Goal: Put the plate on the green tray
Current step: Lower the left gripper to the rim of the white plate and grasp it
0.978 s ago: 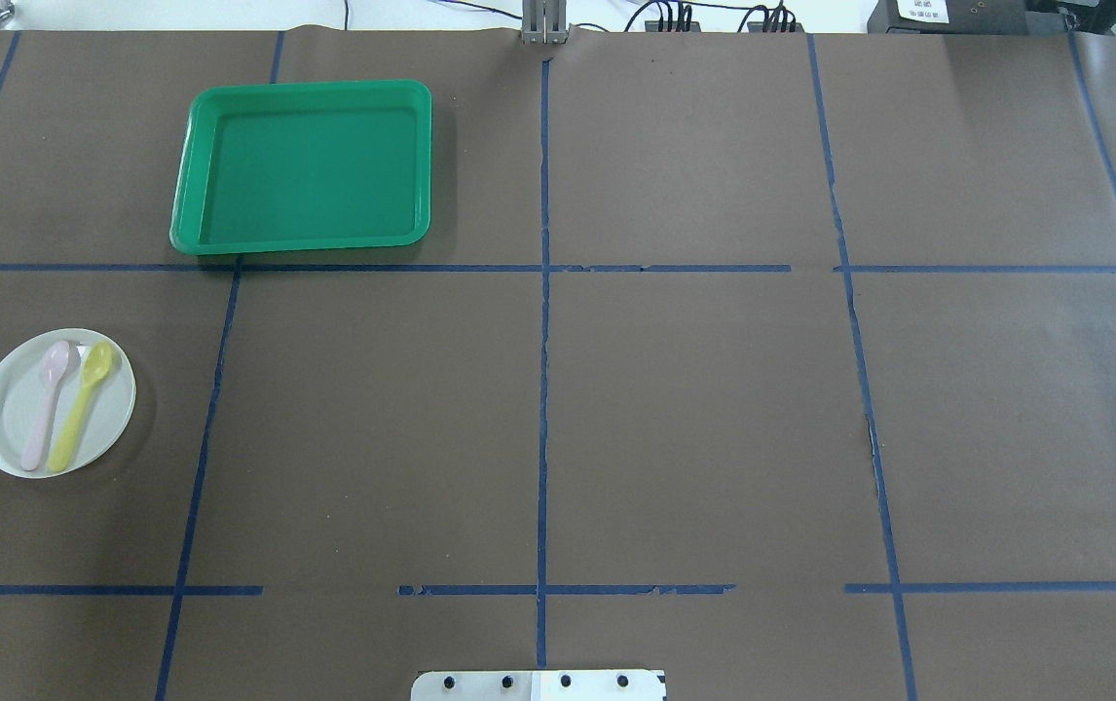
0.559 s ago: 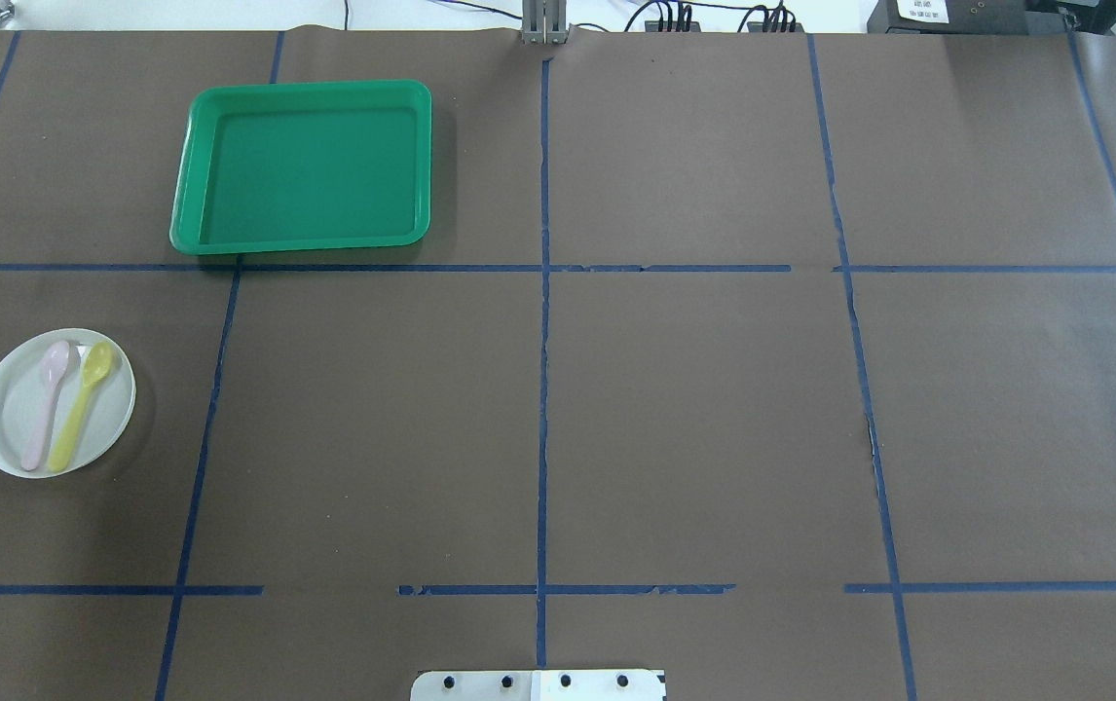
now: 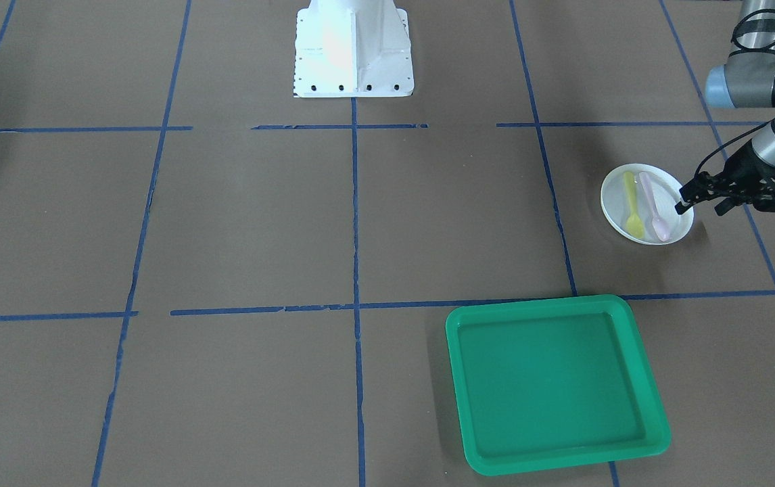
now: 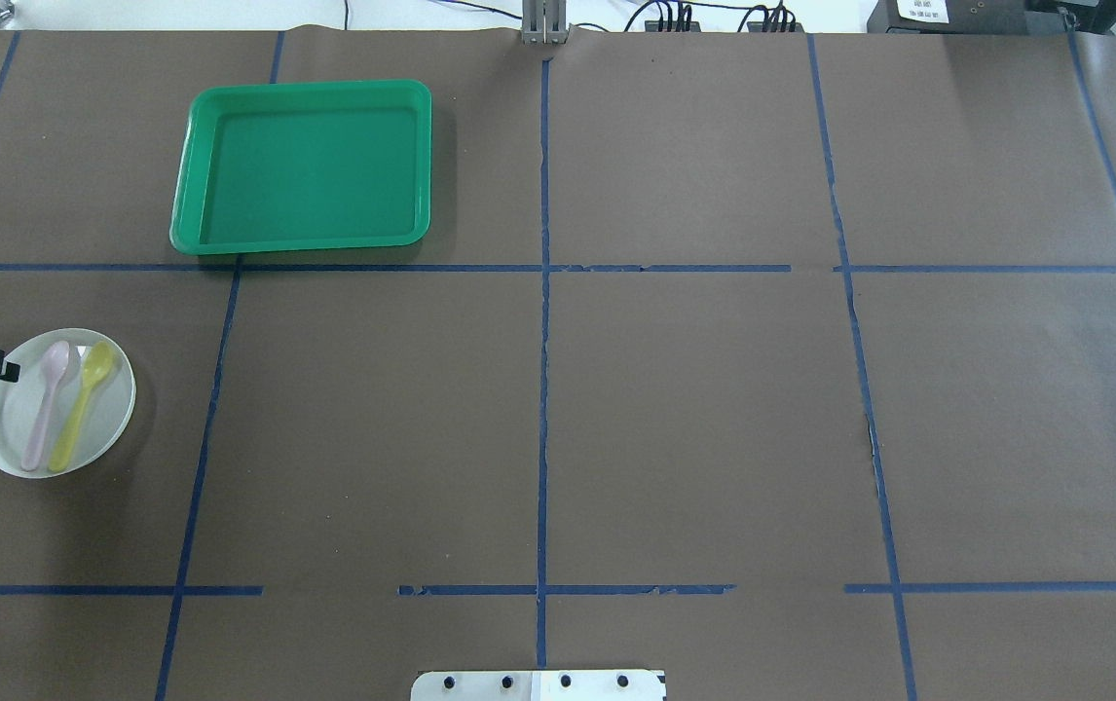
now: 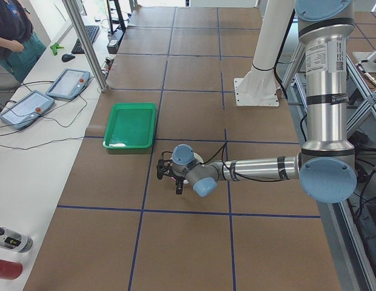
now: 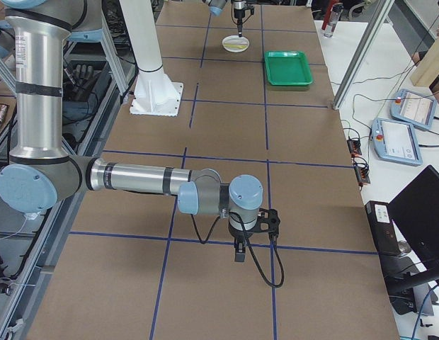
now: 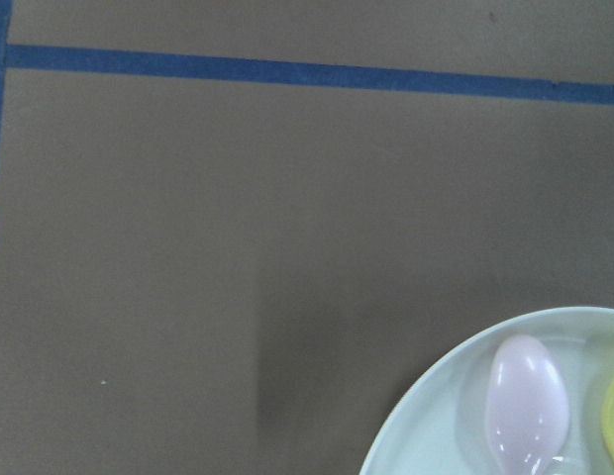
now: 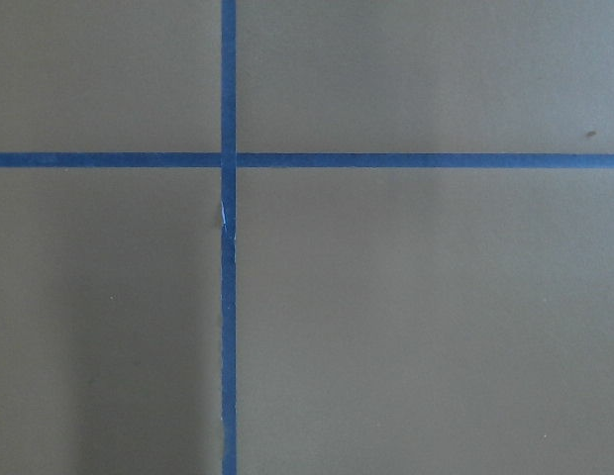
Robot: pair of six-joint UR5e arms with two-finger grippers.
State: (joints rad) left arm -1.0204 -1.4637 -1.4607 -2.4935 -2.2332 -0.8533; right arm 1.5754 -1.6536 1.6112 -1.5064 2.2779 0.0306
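Note:
The white plate (image 4: 11, 430) lies at the table's left side and bears a pink spoon (image 4: 44, 409) and a yellow spoon (image 4: 83, 401). It also shows in the front view (image 3: 614, 199) and at the lower right of the left wrist view (image 7: 436, 440). The green tray (image 4: 305, 166) lies empty beyond it, at the far left. My left gripper (image 3: 702, 205) is open and hovers at the plate's outer rim, with one fingertip (image 4: 7, 370) over the rim. My right gripper (image 6: 251, 234) hangs over bare table far from both; it is open.
Brown table cover with a grid of blue tape lines (image 4: 543, 292). The robot's white base plate (image 4: 539, 684) is at the near edge. Cables and boxes (image 4: 714, 19) line the far edge. The tray shows in the front view (image 3: 556, 385) too.
My left gripper has come into the overhead view from the left edge and now reaches the plate's rim. Plate, spoons and tray have not moved.

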